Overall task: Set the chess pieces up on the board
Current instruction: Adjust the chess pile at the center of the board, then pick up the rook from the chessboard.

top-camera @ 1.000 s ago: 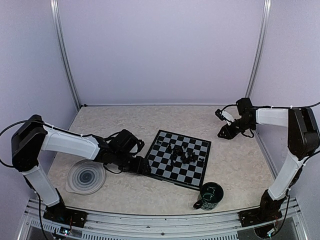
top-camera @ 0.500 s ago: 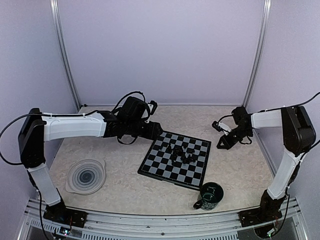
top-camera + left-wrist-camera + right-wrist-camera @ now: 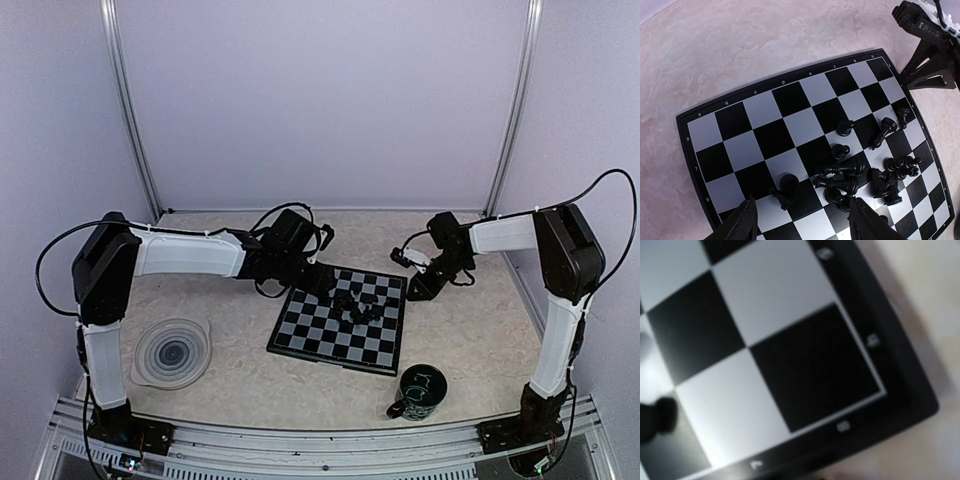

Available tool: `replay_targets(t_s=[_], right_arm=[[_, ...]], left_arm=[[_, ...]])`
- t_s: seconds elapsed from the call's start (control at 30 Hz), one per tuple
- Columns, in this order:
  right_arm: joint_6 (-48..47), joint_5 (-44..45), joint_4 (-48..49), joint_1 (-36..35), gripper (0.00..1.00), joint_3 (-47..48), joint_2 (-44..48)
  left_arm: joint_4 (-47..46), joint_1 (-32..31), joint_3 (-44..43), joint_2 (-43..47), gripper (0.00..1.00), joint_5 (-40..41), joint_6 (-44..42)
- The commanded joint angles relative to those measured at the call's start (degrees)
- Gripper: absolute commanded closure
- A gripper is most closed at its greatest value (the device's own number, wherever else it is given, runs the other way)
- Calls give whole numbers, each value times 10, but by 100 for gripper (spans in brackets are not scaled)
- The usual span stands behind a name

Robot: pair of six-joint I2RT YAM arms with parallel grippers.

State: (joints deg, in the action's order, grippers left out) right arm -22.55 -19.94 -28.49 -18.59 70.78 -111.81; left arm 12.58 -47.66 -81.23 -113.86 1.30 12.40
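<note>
- Near the middle of the mottled beige table [image 3: 480, 335], the board [image 3: 322, 338] lies flat and skewed. It is a square of black and pale grey chequers inside a thin dark border, with small light letters and numbers along the edge.
- Over its far right squares, the chess pieces [image 3: 362, 306] huddle in a loose heap. They are small black figurines with rounded heads and flared bases. A few stand upright and several lie on their sides, touching one another.
- By the board's far left corner hangs the left claw [image 3: 801, 215], released, with its two black fingers [image 3: 742, 222] spread wide and nothing between them.
- At the board's far right corner sits the right claw [image 3: 414, 287]. It is nearly closed, and its wrist view is only a blurred close-up of border and squares.
- Off the board's near right corner, a dark green mug [image 3: 420, 392] stands upright.
- Well apart to the near left lies a round grey plate [image 3: 172, 352] with a spiral pattern.
</note>
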Motion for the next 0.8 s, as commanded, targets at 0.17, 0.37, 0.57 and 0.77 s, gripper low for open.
replay_targets(t_s=[0.17, 0.37, 0.57, 0.77], right_arm=[[7, 31, 17, -5, 60, -8, 20], [2, 33, 21, -5, 60, -14, 24], [-2, 33, 21, -5, 60, -14, 23], [-5, 34, 22, -5, 61, -15, 20]], left_arm=[[16, 11, -42, -45, 36, 5, 4], [24, 17, -60, -71, 40, -1, 9], [32, 14, -63, -79, 42, 4, 8], [34, 14, -67, -89, 51, 0, 7]])
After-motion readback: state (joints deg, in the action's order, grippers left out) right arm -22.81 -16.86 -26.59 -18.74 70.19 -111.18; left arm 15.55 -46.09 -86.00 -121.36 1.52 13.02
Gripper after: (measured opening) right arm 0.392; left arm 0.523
